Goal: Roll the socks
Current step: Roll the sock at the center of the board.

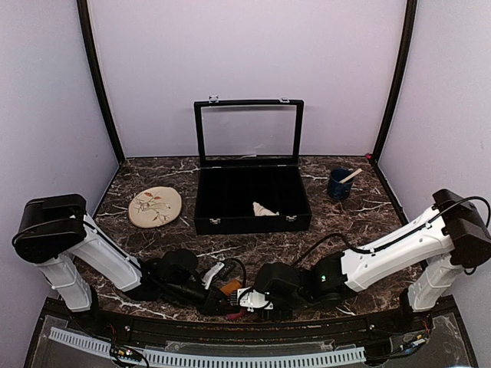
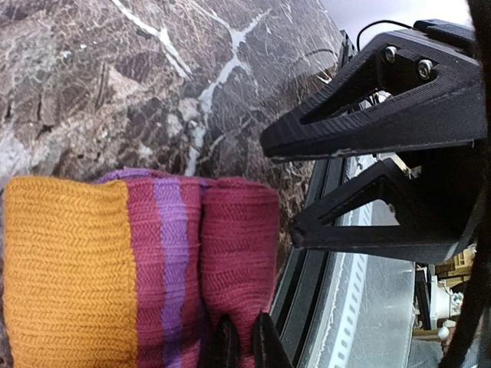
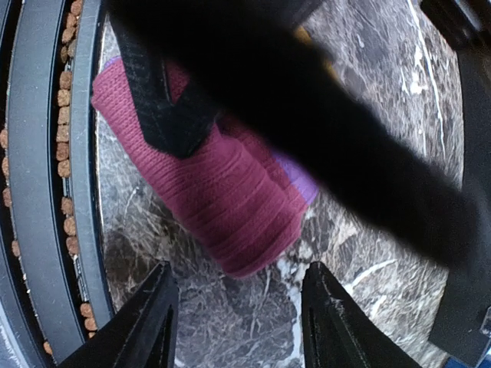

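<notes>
The maroon-purple sock (image 2: 153, 261) with its orange end lies partly rolled on the dark marble table, close to the near edge (image 1: 229, 287). My left gripper (image 2: 245, 337) is shut, pinching the maroon roll's fabric between its tips. My right gripper (image 3: 238, 284) stands open just short of the roll's rounded end (image 3: 230, 192), touching nothing; in the left wrist view its fingers (image 2: 368, 115) point at the sock from the right. From above, both grippers meet at the sock (image 1: 234, 295). A small cream fabric piece (image 1: 265, 208), apparently the other sock, lies inside the black box.
The open black compartment box (image 1: 222, 222) with a glass lid stands mid-table. A tan oval mat with a leaf drawing (image 1: 155, 207) lies at the left. A dark blue cup (image 1: 339, 184) with a stick sits at the back right. The table's metal rail (image 3: 46, 192) runs right beside the sock.
</notes>
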You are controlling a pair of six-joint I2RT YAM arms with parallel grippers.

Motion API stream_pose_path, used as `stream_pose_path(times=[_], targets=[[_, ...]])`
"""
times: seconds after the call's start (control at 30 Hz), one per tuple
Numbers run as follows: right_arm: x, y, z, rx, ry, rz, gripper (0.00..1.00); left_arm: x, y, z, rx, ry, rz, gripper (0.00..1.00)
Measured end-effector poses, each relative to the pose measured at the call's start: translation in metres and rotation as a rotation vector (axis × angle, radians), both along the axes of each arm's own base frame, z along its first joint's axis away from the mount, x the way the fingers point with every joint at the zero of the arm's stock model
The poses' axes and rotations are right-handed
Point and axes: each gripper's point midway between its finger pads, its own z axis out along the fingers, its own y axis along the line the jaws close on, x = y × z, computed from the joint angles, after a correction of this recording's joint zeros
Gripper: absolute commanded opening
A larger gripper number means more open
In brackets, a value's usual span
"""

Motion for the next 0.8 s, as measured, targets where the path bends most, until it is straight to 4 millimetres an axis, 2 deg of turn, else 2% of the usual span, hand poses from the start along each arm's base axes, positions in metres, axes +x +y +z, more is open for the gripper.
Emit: stream_pose_path(times=[0.4,0.8], targets=[[-0.005,0.021,-0.003,-0.033,-0.073,0.081,0.5,-0.004,0.005,-0.001,-0.011,0.008,-0.058,0.0],[-0.01,0.024,-0.014,-0.067,-0.078,0.112,0.39,-0.004,0.008,-0.001,-0.021,0.017,-0.093,0.0]])
